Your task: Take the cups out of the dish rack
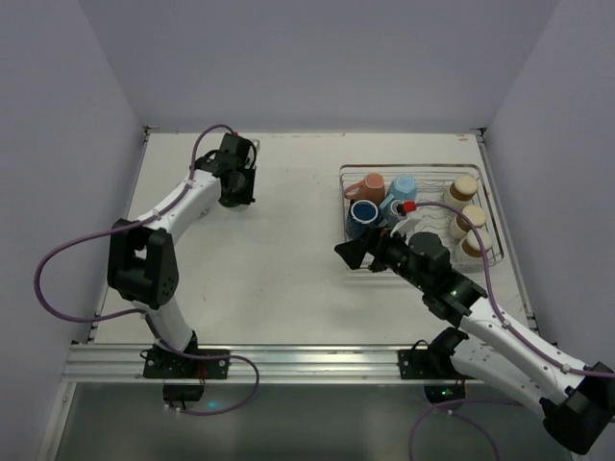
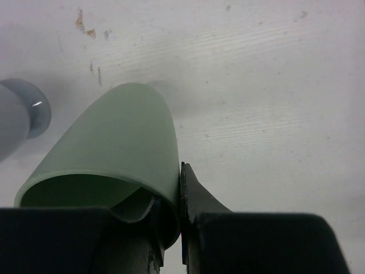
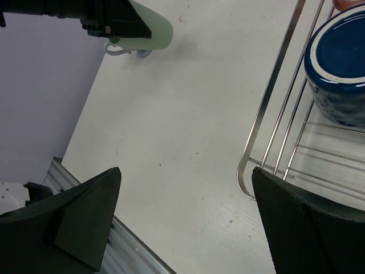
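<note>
My left gripper (image 2: 181,174) is shut on the rim of a pale green cup (image 2: 114,142), one finger inside the wall and one outside; the cup points away over the table at the far left (image 1: 236,184). A grey cup (image 2: 23,114) lies just left of it. The dish rack (image 1: 487,206) stands at the right and holds a salmon-pink cup (image 1: 367,185), a light blue cup (image 1: 402,189), a dark blue cup (image 1: 363,216) and three beige cups (image 1: 465,186). My right gripper (image 3: 186,172) hangs open and empty beside the rack's near left corner (image 3: 272,97), close to the dark blue cup (image 3: 339,68).
Side walls close in the table on the left, right and back. An aluminium rail (image 1: 288,360) runs along the near edge between the arm bases. In the right wrist view the left gripper (image 3: 97,17) shows with the green cup (image 3: 155,27).
</note>
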`<control>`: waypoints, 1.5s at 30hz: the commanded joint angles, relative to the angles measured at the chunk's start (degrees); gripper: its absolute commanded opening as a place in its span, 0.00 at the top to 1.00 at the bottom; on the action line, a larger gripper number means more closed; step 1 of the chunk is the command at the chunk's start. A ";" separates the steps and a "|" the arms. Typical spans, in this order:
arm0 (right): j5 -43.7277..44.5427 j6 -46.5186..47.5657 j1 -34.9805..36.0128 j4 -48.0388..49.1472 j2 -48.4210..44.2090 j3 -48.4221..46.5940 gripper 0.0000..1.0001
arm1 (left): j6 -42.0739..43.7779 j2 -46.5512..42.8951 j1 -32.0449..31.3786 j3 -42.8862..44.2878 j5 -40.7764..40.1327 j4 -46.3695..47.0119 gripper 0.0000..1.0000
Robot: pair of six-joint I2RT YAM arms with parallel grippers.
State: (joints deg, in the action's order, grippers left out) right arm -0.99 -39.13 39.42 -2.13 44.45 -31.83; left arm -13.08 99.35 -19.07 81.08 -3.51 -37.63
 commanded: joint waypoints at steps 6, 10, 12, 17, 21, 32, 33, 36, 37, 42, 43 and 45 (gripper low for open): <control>-2.17 1.69 0.13 1.69 -0.59 2.92 0.01 | 4.82 9.53 3.34 11.20 -2.38 -9.21 1.00; -2.08 2.31 0.13 1.52 -0.85 2.92 0.01 | 5.00 13.14 3.69 14.10 -1.94 -10.89 0.94; -1.91 2.48 0.13 1.34 -1.03 2.83 0.01 | 4.91 14.63 4.04 14.98 -2.46 -11.85 0.92; -1.47 2.92 0.13 0.90 -1.29 2.83 0.01 | 4.91 16.40 4.39 16.74 -4.84 -12.73 0.79; -1.29 2.92 0.13 0.55 -1.03 2.39 0.01 | 4.56 16.84 4.39 17.27 -6.16 -12.74 0.59; 8.53 6.96 0.13 -8.23 3.09 -5.51 0.04 | 2.89 7.81 4.39 17.27 -3.97 -8.35 0.11; 9.77 7.40 0.13 -9.98 3.54 -6.30 0.05 | 2.71 6.57 4.39 16.84 -3.09 -7.64 0.08; 14.43 8.54 0.04 -12.45 4.86 -8.85 0.11 | 1.40 0.42 4.30 13.86 0.86 -3.34 0.05; 15.83 8.90 0.04 -13.15 5.12 -10.16 0.13 | 1.13 -1.33 4.30 12.54 3.22 -1.76 0.04; 27.51 11.62 -0.92 -18.16 7.58 -14.21 0.17 | -1.68 -15.83 3.17 0.70 13.76 8.87 0.04; 28.23 11.89 -1.53 -18.61 8.19 -15.44 0.17 | -1.95 -17.86 2.47 -1.08 15.18 10.19 0.04; 29.03 12.59 -4.25 -19.31 9.60 -16.50 0.13 | -2.47 -24.08 0.27 -6.16 17.12 13.52 0.04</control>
State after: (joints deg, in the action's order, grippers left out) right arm 20.43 -28.95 37.67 -18.55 52.51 -44.82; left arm -13.52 81.17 -16.27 81.12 5.80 -31.86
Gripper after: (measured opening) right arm 0.853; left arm 0.962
